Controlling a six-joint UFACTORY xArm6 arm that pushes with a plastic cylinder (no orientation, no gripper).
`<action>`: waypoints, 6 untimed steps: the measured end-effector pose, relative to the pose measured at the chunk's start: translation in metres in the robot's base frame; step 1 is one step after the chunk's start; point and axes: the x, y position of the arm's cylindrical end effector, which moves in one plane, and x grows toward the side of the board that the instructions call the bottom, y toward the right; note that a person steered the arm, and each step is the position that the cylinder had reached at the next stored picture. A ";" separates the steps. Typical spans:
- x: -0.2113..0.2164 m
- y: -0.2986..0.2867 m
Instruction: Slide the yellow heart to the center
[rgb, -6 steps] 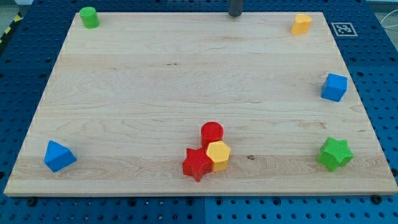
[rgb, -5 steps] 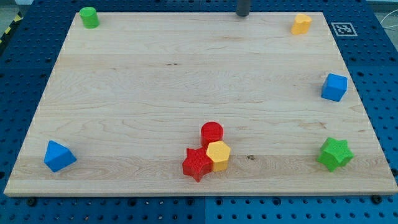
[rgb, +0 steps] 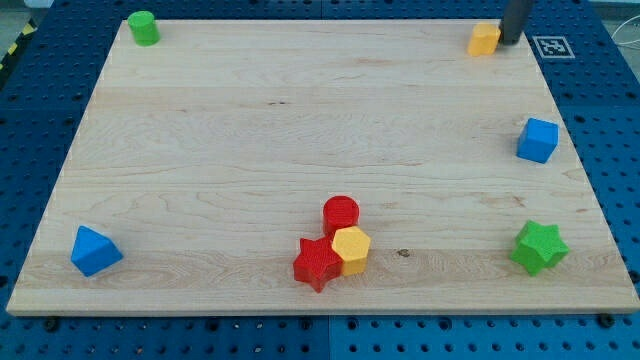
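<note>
1. Blue perforated bench surrounds the wooden board (rgb: 300, 130), which fills most of the view; a printed marker tag (rgb: 554, 46) sits off the board's top right corner
2. Board middle is bare, and the blocks lie mostly around the perimeter; this leaves an unobstructed destination for the task block
3. Three blocks form a touching cluster near the view's bottom centre: the red cylinder (rgb: 341, 213) on top, the red star (rgb: 318, 263) at lower left, and the yellow hexagon (rgb: 351, 249) at lower right
4. Perimeter blocks stand well apart from each other: the blue triangular block (rgb: 95, 250) at bottom left, the green star (rgb: 540, 246) at bottom right, the blue cube (rgb: 538, 139) at the right edge, and the green cylinder (rgb: 143, 27) at top left
5. Task block: the yellow heart (rgb: 485, 38) sits in the top right corner of the board, far from the centre; its heart outline is hard to confirm at this size
6. My tip (rgb: 511, 41) stands just beside the yellow heart on the view's right, apparently touching or nearly so. Judgement: this placement puts the tip on the side opposite the centre, suited to a push toward the view's lower left
7. Jaws: the rod carries none, so no jaw state applies
</note>
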 end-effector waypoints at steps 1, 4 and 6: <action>0.037 -0.017; -0.079 0.005; -0.069 -0.029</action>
